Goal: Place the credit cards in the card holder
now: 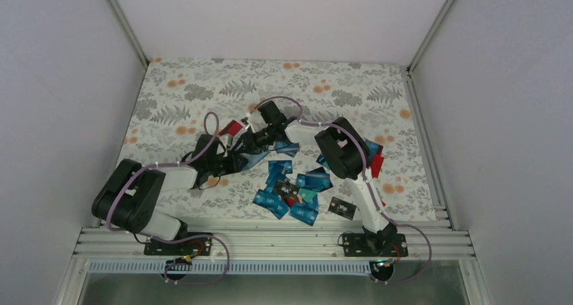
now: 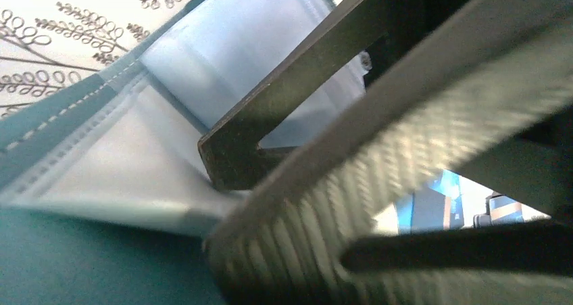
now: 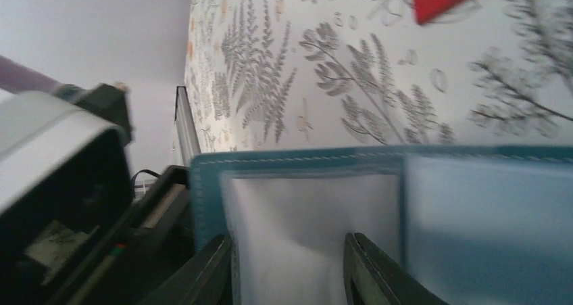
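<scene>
Spreading open just left of the scattered credit cards (image 1: 294, 191), the card holder (image 1: 255, 160) shows pale pockets; the left gripper (image 2: 223, 197) is part open at its pockets; the right gripper (image 3: 287, 264), fingers apart, straddles one pocket.

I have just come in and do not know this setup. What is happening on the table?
Both arms meet at the open card holder in the middle of the table. The left gripper is at the pale inner pockets; whether it grips is unclear. The right gripper is open at the holder's edge. Neither shows a card. The credit cards lie in a loose pile nearby, none visibly in a pocket.
</scene>
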Motion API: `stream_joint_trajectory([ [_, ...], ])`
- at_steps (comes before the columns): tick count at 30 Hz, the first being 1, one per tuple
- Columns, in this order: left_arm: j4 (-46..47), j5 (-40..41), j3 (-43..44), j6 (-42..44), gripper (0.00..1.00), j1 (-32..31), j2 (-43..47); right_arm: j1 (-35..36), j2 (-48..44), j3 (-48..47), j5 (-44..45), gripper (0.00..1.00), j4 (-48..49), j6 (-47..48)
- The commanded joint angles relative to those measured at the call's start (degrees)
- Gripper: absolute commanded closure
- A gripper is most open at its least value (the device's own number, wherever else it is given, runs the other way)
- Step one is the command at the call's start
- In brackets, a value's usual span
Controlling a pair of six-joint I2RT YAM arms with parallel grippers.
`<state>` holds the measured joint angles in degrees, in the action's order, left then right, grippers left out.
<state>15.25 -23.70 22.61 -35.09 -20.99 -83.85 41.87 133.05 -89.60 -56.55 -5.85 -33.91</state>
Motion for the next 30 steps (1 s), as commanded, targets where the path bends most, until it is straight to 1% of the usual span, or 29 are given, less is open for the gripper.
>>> stream_joint_trajectory([
  [1,1.17,-1.32,1.28,1.56,0.74,0.03,1.63,-0.03,-2.37,2.5,0.6,0.6,-0.92,1.09],
  [4,-3.18,1.18,0.07,2.15,0.7,-0.01,5.45,0.06,-1.7,3.21,0.1,0.61,0.7,0.3],
  [8,-7.73,2.74,-1.64,2.01,0.6,0.0,10.8,0.27,-0.82,2.78,-1.51,0.61,2.18,-0.71],
  [11,-12.87,4.62,-1.74,1.59,0.55,-0.09,15.07,0.32,-0.42,2.57,-2.27,0.61,2.55,-0.56],
  [14,-19.5,8.16,-1.74,0.29,0.52,-0.19,21.16,0.32,-0.69,3.14,-3.63,0.59,3.6,-0.38],
  [15,-21.14,9.31,-2.01,0.0,0.52,-0.19,23.65,0.32,-0.97,3.34,-4.09,0.57,3.96,-0.3],
  [17,-22.73,11.4,-2.73,-0.08,0.52,-0.19,25.72,0.37,-1.42,3.34,-4.62,0.56,4.27,0.11],
  [18,-22.97,12.25,-2.89,0.08,0.53,-0.17,25.68,0.4,-1.56,3.26,-4.78,0.55,4.28,0.24],
  [20,-23.55,13.48,-2.76,0.27,0.59,-0.17,24.23,0.41,-1.96,2.98,-5.18,0.55,4.16,0.42],
  [22,-23.04,14.67,-2.79,0.22,0.71,-0.14,22.41,0.36,-2.42,3.18,-5.37,0.55,4.13,0.51],
  [23,-22.45,15.46,-3.04,0.06,0.73,-0.27,21.98,0.4,-2.7,3.24,-5.43,0.57,4.15,0.59],
  [27,-20.27,17.93,-3.77,-0.19,0.79,-0.28,20.91,0.67,-3.28,3.25,-5.64,0.62,3.52,0.9],
  [30,-19.46,18.34,-3.12,-0.02,0.83,-0.27,19.28,0.99,-3.72,3.58,-5.85,0.68,3.56,0.95],
])
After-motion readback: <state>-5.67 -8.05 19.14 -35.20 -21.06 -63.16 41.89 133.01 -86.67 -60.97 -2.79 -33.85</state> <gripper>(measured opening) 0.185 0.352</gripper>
